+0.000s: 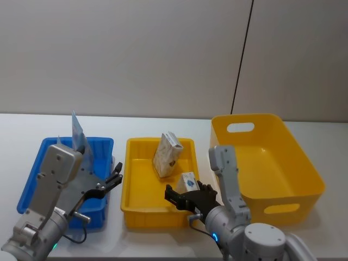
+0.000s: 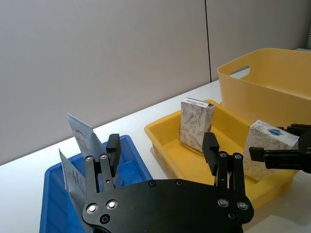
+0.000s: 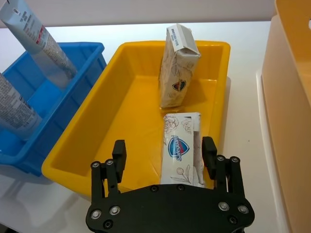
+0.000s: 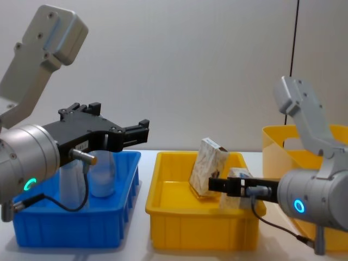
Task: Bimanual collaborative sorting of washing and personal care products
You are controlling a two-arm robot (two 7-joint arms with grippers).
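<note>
Head view: your right gripper (image 1: pixel 187 197) sat spread wide around the small carton (image 1: pixel 188 181) at the five o'clock corner of the yellow tray (image 1: pixel 157 142). The leaning carton (image 1: pixel 166 155) stood at twelve.

Left wrist view: your left gripper (image 2: pixel 162 141) hung wide and empty over the three o'clock rim of the blue bin (image 2: pixel 138 158).

Right wrist view: the small carton sat off-centre, nearer one finger (image 3: pixel 209 148). I'd have centred first, then closed squarely on its long faces.

Chest view: the right gripper reached in low over the yellow tray, so a straight lift looked safest.
</note>
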